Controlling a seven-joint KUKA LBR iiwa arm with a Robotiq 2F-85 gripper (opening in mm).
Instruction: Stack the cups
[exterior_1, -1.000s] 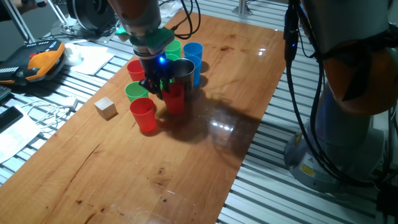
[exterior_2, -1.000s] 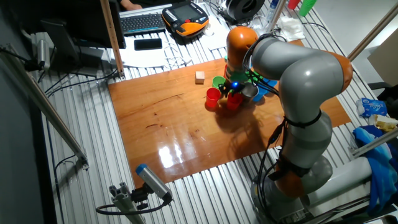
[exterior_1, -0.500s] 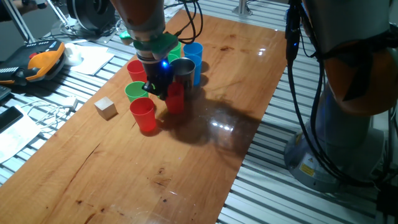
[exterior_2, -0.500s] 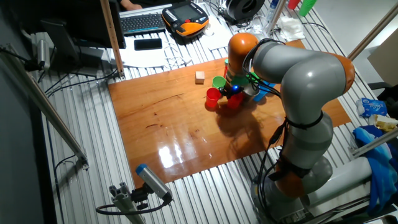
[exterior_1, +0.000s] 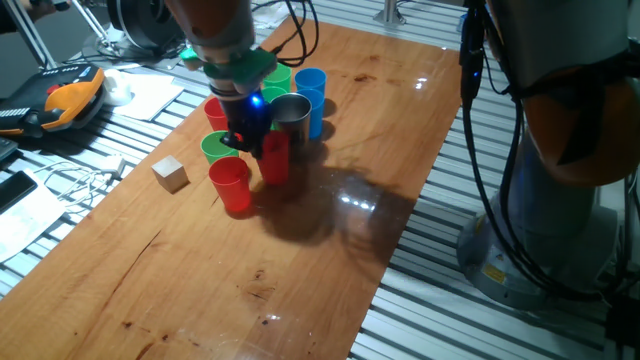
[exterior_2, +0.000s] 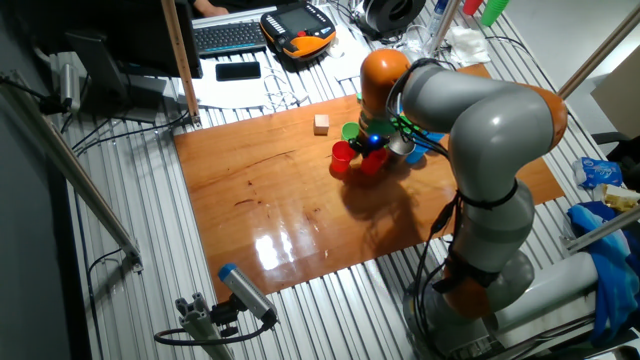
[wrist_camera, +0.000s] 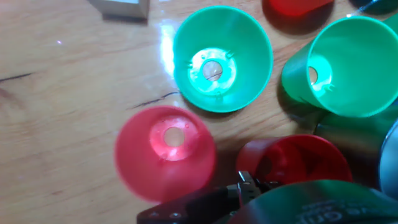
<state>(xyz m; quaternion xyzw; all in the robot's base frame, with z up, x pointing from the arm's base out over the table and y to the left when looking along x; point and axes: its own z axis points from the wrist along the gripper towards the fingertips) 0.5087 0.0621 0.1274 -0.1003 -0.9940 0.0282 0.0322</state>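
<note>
A cluster of cups stands at the far side of the wooden table (exterior_1: 330, 230). My gripper (exterior_1: 252, 135) is shut on the rim of a red cup (exterior_1: 275, 160) and holds it just left of the steel cup (exterior_1: 293, 108). In front of it are a second red cup (exterior_1: 232, 186) and a green cup (exterior_1: 216, 147). Behind are a third red cup (exterior_1: 215, 108), two more green cups (exterior_1: 279, 76) and two blue cups (exterior_1: 311, 86). The hand view shows the held red cup (wrist_camera: 292, 160) under my gripper (wrist_camera: 249, 183), the loose red cup (wrist_camera: 165, 152) and two green cups (wrist_camera: 222, 59) (wrist_camera: 348, 65).
A small pale wooden cube (exterior_1: 170, 173) lies left of the cups; it also shows in the other fixed view (exterior_2: 321, 123). An orange pendant (exterior_1: 70, 100), cables and papers lie off the table's left edge. The robot base (exterior_1: 560, 180) stands to the right.
My gripper has closed on the rim of the red cup and has barely moved. The other cups have not moved.
</note>
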